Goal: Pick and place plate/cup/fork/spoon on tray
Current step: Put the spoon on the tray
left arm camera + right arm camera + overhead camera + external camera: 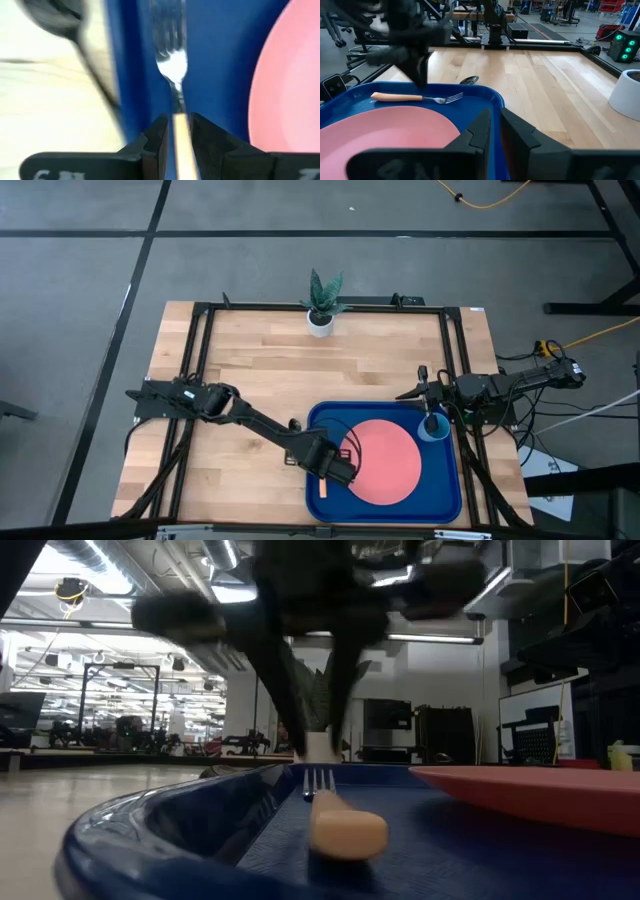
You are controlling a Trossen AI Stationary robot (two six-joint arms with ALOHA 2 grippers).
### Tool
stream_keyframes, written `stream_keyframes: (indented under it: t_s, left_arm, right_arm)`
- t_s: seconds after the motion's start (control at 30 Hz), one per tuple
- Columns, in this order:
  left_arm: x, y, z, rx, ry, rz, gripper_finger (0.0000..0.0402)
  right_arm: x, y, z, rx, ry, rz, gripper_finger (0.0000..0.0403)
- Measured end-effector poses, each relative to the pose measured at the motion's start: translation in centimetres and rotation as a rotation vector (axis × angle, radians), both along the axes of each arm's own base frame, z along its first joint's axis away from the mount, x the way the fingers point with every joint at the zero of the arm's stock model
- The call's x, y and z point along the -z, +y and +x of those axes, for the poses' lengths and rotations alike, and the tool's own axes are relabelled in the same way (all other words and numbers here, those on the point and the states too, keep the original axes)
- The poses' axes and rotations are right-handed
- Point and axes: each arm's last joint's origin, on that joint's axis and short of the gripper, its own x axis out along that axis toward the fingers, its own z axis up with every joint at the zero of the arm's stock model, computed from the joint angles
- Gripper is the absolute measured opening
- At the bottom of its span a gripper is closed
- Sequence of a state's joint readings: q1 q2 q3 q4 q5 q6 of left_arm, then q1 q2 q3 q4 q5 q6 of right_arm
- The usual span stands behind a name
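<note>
Fork (335,820), plate (540,792) in tray (150,840)

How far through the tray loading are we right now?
Done: the plate, the cup and the fork are on the tray. In hand: the left gripper hangs just above the fork, seemingly released; the right gripper is empty. Left: the spoon, on the table beside the tray.

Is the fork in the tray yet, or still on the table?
In the tray. The fork lies flat on the tray floor beside the plate, with the left gripper right over its handle.
</note>
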State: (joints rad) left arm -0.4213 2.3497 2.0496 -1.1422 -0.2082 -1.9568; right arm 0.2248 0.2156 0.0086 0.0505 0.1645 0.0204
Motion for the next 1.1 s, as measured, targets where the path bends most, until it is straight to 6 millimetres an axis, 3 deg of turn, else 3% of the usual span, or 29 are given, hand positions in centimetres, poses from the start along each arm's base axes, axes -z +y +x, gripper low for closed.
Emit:
stream_keyframes:
  t_s: [0.27,0.5,0.67,1.1]
  left_arm:
    - [-2.0,0.9,-1.8,-0.021,0.095,0.06,0.0073]
    - [-1.9,1.2,-2.0,-0.042,0.106,0.122,0.0073]
    - [-2.0,1.9,-3.5,-0.146,0.242,0.178,0.0073]
    - [2.4,3.1,-3.2,-0.214,0.273,0.035,0.0073]
  right_arm:
    - [0.0,0.0,0.0,0.0,0.0,0.0,0.0045]
    - [0.0,0.0,0.0,0.0,0.0,0.0,0.0045]
    - [0.0,0.0,0.0,0.0,0.0,0.0,0.0045]
    - [0.0,0.0,0.0,0.0,0.0,0.0,0.0045]
